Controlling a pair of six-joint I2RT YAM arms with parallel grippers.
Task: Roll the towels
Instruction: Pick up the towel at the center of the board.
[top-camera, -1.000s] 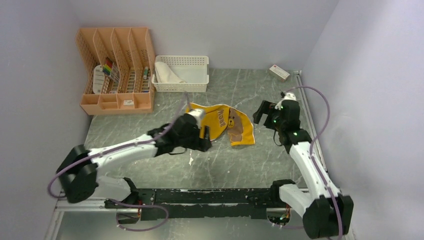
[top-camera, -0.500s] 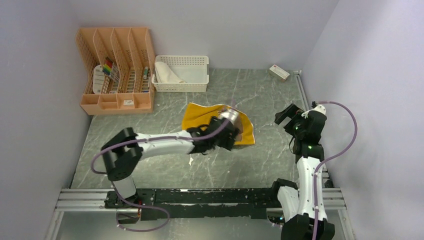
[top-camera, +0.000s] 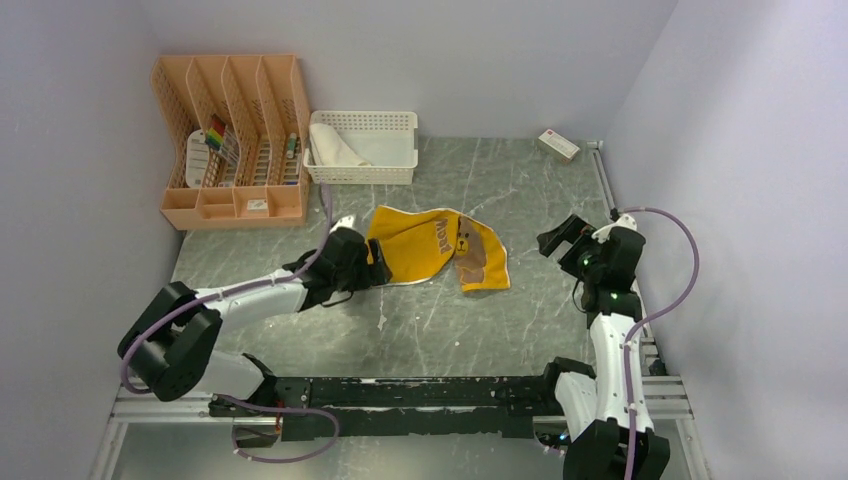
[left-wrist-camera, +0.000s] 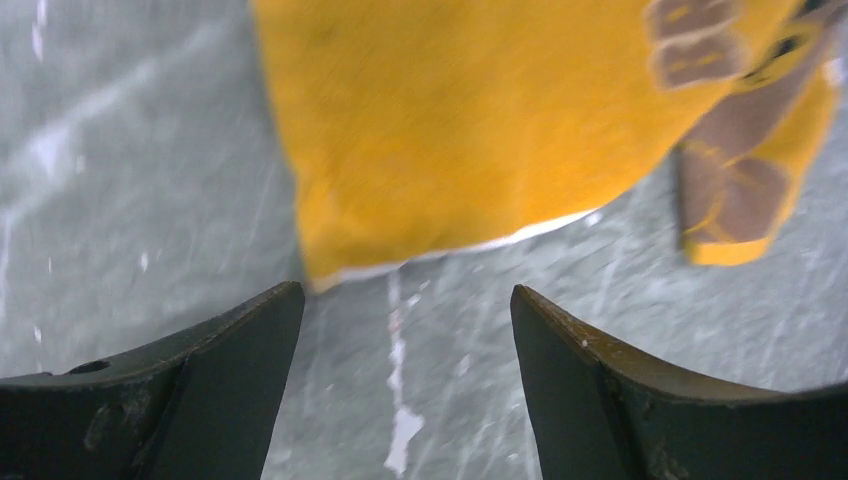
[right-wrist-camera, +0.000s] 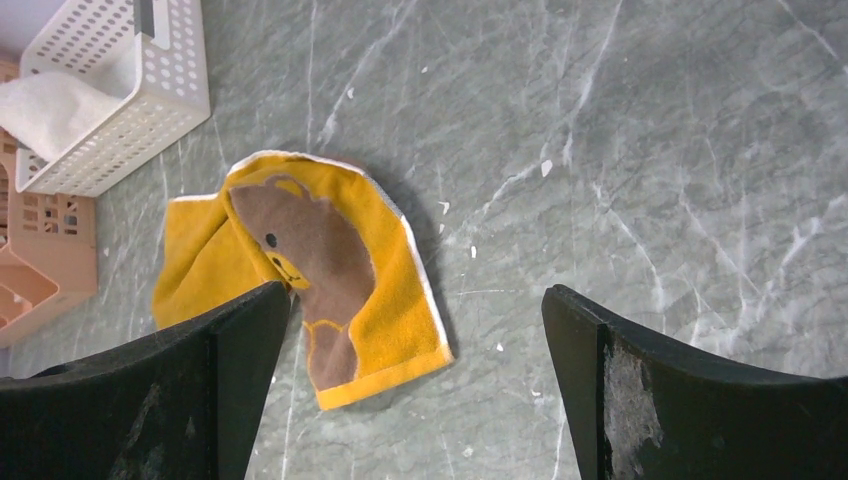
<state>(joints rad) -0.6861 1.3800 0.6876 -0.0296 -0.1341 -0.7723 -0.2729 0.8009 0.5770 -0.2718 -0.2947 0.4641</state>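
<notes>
The mustard-yellow towel (top-camera: 437, 247) with a brown bear patch lies crumpled and partly folded on the grey table. My left gripper (top-camera: 374, 266) hovers at its left edge, open, with only bare table between its fingers. In the left wrist view the yellow towel (left-wrist-camera: 470, 120) has a corner just ahead of the left gripper (left-wrist-camera: 405, 305). My right gripper (top-camera: 556, 236) stands open to the right of the towel, apart from it. The right wrist view shows the yellow towel (right-wrist-camera: 395, 300) below the wide right gripper (right-wrist-camera: 416, 296). The white towel (top-camera: 334, 148) lies in the white basket (top-camera: 395, 120).
A peach lattice organizer (top-camera: 230, 140) holding small items stands at the back left, beside the basket (right-wrist-camera: 175, 95). A small box (top-camera: 557, 146) lies at the back right by the wall. Walls close in the table on three sides.
My left arm reached across over the yellow towel's right part, then drew back to its left edge. The right gripper pulled away to the right and drifted slightly back.
</notes>
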